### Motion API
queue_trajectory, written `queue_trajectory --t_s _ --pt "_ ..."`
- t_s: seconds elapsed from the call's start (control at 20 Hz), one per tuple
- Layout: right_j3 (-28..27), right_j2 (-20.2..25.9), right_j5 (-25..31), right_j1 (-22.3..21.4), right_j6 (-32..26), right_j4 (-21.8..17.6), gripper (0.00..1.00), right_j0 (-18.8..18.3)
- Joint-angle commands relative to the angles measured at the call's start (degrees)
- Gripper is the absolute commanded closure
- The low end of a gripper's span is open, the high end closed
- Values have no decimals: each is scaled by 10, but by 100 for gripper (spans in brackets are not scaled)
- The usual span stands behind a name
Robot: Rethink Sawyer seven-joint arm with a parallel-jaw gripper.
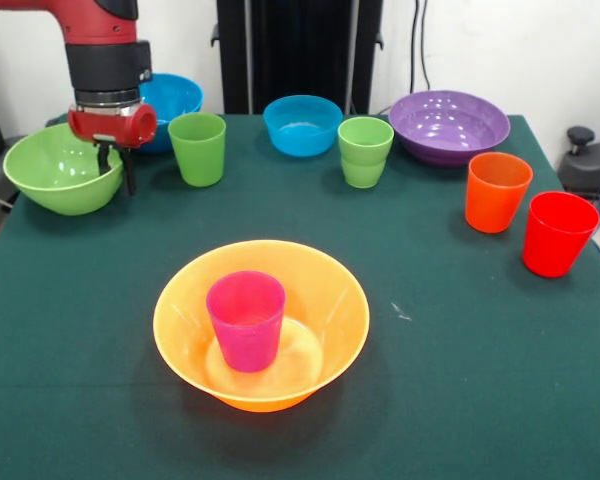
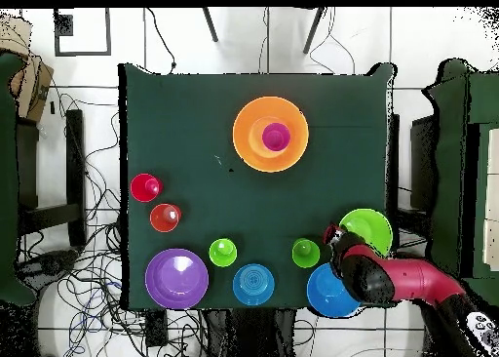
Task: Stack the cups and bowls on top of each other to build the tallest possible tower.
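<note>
The arm blocks part of the larger blue bowl [image 1: 175,95], and honestly I can't tell if the gripper [image 1: 115,170] is spread or pinched; its dark tips hang at the green bowl [image 1: 55,170] rim. On the green felt tabletop [image 1: 460,340], the purple cup [image 1: 246,318] stands upright inside the glossy orange bowl [image 1: 261,325]. Two green cups [image 1: 198,148], the smaller blue bowl [image 1: 302,124] and the purple bowl [image 1: 448,125] line the back.

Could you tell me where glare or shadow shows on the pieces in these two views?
Front view: bright glare spots on the purple bowl and inside the orange bowl; soft shadow under that bowl. Overhead view: small highlights in the purple bowl, hardly any shadows.
</note>
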Motion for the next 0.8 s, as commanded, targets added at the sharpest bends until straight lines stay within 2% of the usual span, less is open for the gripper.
queue_trajectory --t_s 0.05,0.25,0.55,0.7,0.8 --pt "-1 18 23 -27 -34 -11 100 1" --pt "29 40 46 -76 -28 28 100 2" --pt "40 82 92 -116 -35 97 100 12" --pt "39 84 97 -124 -32 115 100 22" --pt "34 74 88 -117 -26 113 100 28"
